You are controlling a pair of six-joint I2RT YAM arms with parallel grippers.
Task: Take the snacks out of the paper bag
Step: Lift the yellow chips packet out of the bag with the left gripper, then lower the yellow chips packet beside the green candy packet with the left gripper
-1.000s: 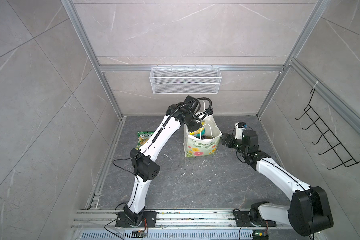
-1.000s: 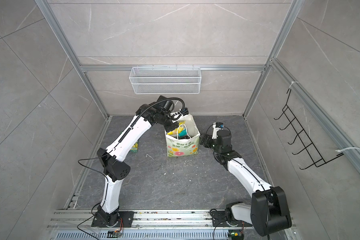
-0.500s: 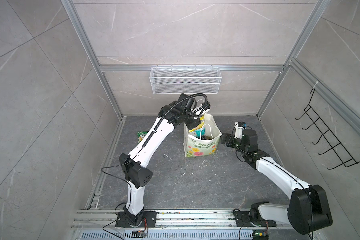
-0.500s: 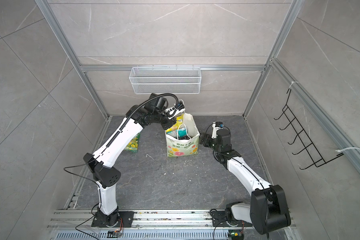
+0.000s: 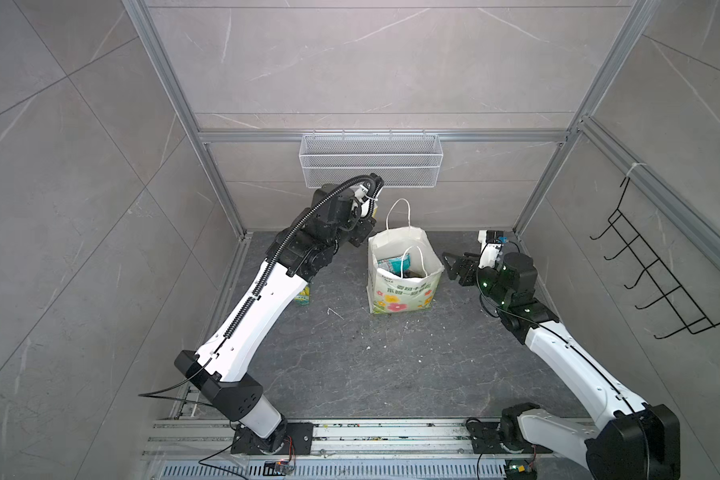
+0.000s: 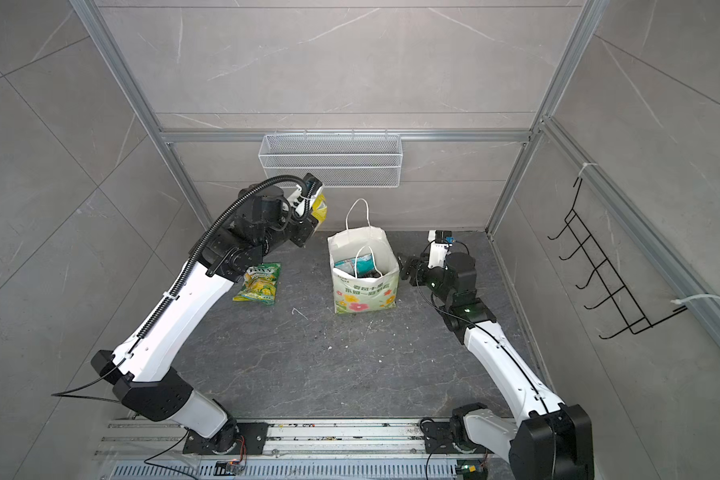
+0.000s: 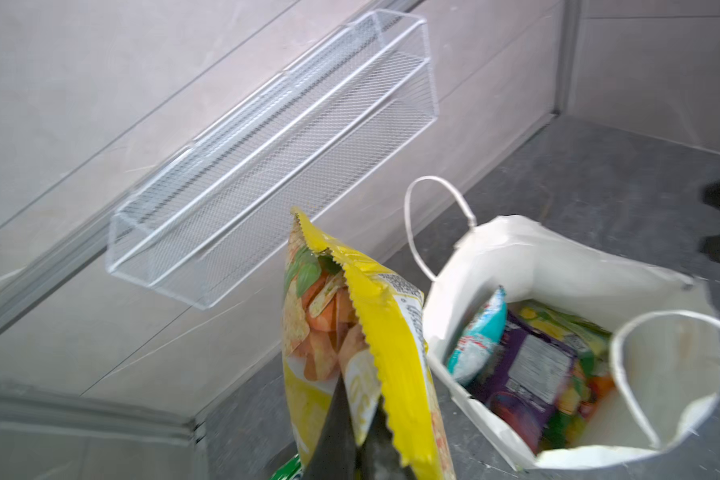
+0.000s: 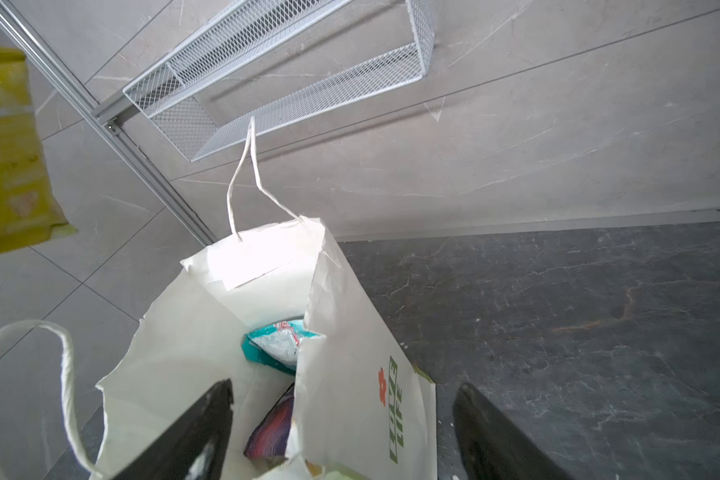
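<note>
Packet first: your left gripper (image 7: 356, 419) is clamped on one end of the yellow packet (image 7: 375, 332). The packet's long axis runs straight away from the hand, a serrated edge running lengthwise from the far tip back toward the hand. It hangs in the air, clear of the paper bag (image 7: 558, 257).

Below that hand and back along its arm, the green-yellow packet (image 6: 258, 284) lies flat on the floor (image 6: 308, 353). I judge the floor beside it the place to set this one.

The bag stands upright off to the hand's side, toward your other arm, with a teal packet (image 7: 479, 332) and a purple packet (image 7: 524, 374) on end inside. Your right gripper (image 8: 345, 385) is spread wide and empty at the bag's near side wall, which shows between its jaws. Touching or not, I cannot tell. For the next reach inside, that arm looks nearer.
</note>
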